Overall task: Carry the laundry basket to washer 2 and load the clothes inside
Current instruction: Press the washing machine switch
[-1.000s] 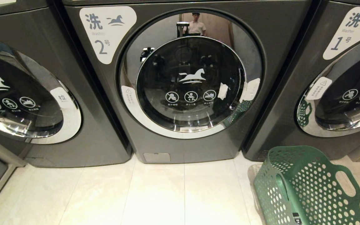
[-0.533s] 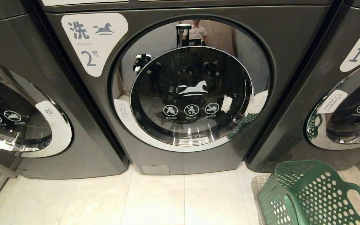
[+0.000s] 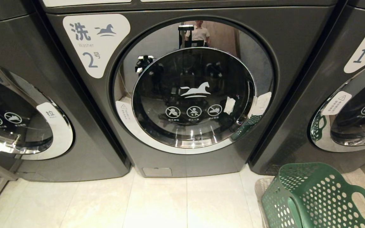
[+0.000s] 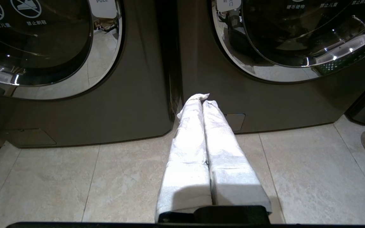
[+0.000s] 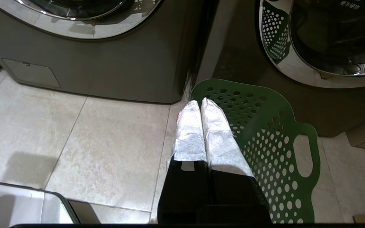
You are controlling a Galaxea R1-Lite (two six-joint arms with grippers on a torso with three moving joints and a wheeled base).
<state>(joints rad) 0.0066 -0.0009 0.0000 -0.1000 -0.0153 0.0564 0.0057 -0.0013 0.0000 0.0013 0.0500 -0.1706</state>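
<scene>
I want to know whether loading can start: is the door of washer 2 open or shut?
Shut. The round glass door of washer 2 sits flush inside its chrome ring, with no gap showing into the drum.

bright overhead light, glare on chrome door rings (image 3: 157,144), wide-angle edge distortion

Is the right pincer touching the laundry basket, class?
Cannot tell. In the right wrist view the shut right pincer overlaps the laundry basket at its rim, but that angle shows neither contact nor a gap. The head view leaves the pincer out.
</scene>
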